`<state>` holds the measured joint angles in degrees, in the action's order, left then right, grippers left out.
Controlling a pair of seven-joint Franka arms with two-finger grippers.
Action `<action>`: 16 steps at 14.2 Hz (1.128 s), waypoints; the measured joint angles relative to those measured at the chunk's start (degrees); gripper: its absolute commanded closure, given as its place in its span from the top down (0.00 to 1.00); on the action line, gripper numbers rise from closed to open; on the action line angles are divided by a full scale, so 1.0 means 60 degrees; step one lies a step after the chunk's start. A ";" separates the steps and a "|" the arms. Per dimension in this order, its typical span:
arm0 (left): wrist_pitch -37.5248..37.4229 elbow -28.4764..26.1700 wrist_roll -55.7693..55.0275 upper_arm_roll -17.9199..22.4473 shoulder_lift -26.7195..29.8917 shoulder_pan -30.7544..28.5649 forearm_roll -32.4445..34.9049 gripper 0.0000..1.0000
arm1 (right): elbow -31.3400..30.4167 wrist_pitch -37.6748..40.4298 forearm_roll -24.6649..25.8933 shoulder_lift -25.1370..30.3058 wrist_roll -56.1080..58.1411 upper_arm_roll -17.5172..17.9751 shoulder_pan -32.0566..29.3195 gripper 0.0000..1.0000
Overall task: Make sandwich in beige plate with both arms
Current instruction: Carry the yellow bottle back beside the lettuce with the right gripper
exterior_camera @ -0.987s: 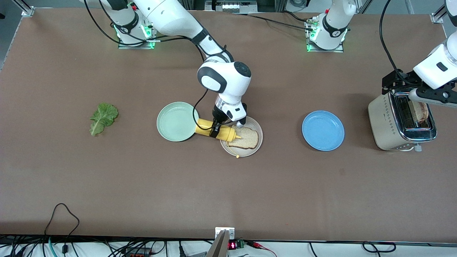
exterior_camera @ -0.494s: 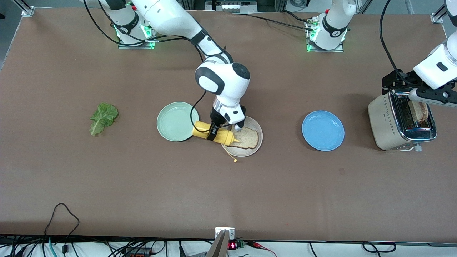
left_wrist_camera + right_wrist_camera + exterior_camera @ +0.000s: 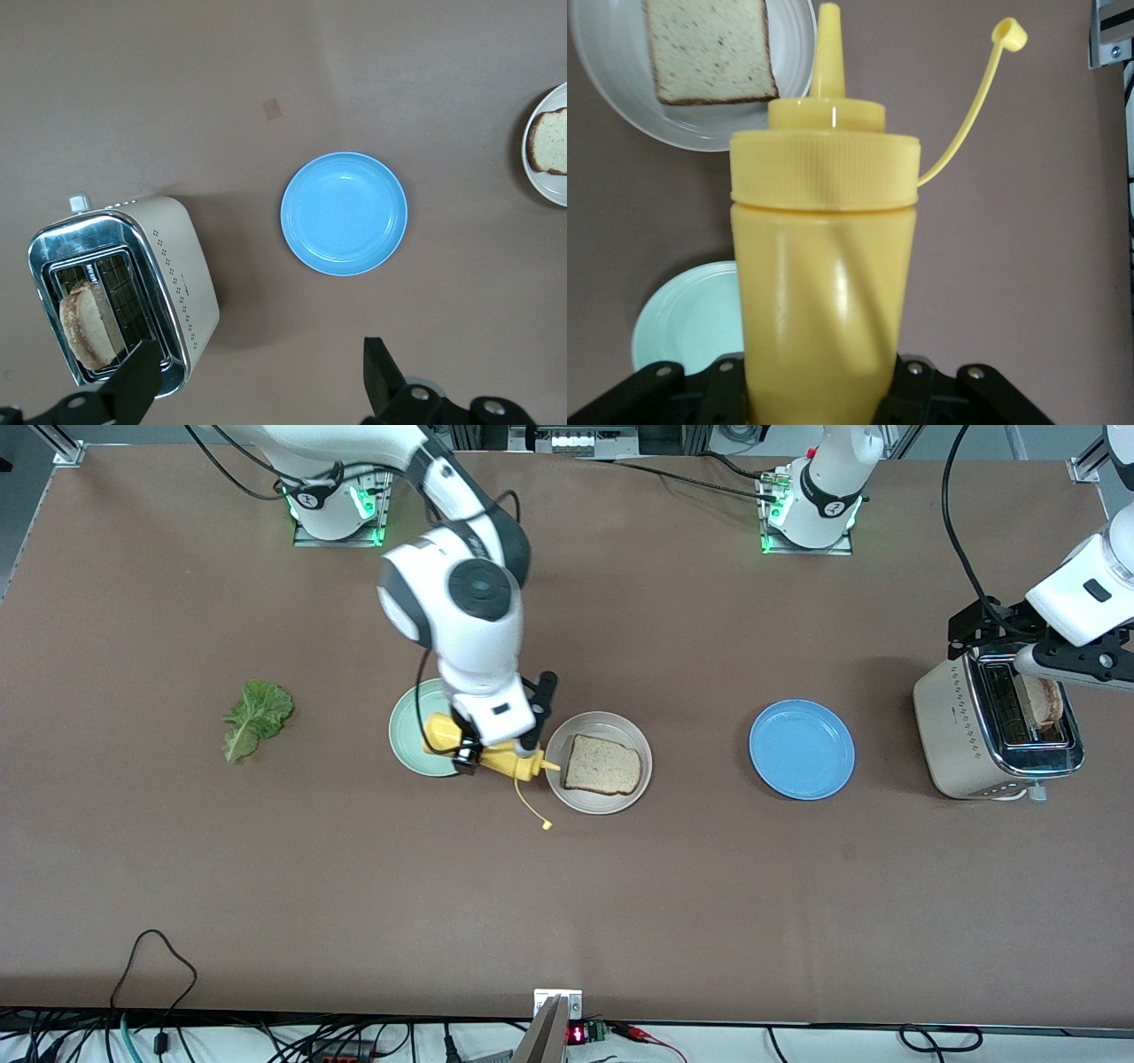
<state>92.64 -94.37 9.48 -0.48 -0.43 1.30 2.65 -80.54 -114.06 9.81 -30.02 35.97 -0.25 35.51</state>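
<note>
Right gripper (image 3: 496, 755), clamped on yellow plastic squeeze bottle (image 3: 485, 751), withdrawn from round beige ceramic plate (image 3: 620, 731) to mint-green plate (image 3: 409, 726) edge; brown toast slice (image 3: 602, 765) exposed on beige plate mid-table; sauce step judged finished; left gripper (image 3: 257, 390) agape, waiting over silver toaster (image 3: 961, 735); lettuce leaf (image 3: 255, 716) untouched.

Yellow squeeze bottle (image 3: 483, 751) over mint-green plate (image 3: 416, 731) edge. Blue plate (image 3: 802, 748) on counter (image 3: 567, 886) beside toaster (image 3: 970, 735).
</note>
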 measured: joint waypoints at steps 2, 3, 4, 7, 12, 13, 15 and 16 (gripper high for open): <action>-0.0001 0.0001 0.0000 0.0000 0.0000 0.0000 0.0000 1.00 | -0.0391 0.0018 -0.1212 0.0683 0.0901 0.0000 -0.0473 0.17; -0.0001 0.0001 0.0000 0.0000 0.0000 0.0000 0.0000 1.00 | -0.0634 0.0022 -0.1735 0.1031 0.1379 -0.0001 -0.0736 0.17; -0.0001 0.0002 0.0000 0.0000 0.0000 0.0000 0.0000 1.00 | -0.0906 0.0027 -0.2268 0.1397 0.1907 -0.0002 -0.1027 0.17; -0.0002 0.0002 0.0000 0.0001 0.0000 0.0000 0.0000 1.00 | -0.1811 0.0067 -0.4039 0.2393 0.3863 -0.0009 -0.2020 0.17; -0.0002 0.0003 0.0000 -0.0001 0.0000 0.0001 0.0000 1.00 | -0.3881 0.0260 -0.7454 0.3606 0.8222 -0.0063 -0.4066 0.17; -0.0002 0.0003 0.0000 0.0001 0.0000 0.0002 0.0000 1.00 | -0.4221 0.0504 -0.8287 0.3661 0.9180 -0.0074 -0.4490 0.17; -0.0002 0.0006 0.0000 0.0000 0.0000 0.0003 0.0000 1.00 | -0.4953 0.0980 -0.9677 0.3645 1.1158 -0.0097 -0.5441 0.17; -0.0002 0.0006 0.0000 0.0001 0.0000 0.0003 0.0000 1.00 | -0.5303 0.1215 -1.0238 0.3593 1.2084 -0.0104 -0.5852 0.17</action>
<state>92.63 -94.34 9.48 -0.47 -0.43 1.32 2.65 -112.36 -106.77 -51.62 -8.46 108.47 -0.88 0.39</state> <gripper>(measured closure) 0.000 0.599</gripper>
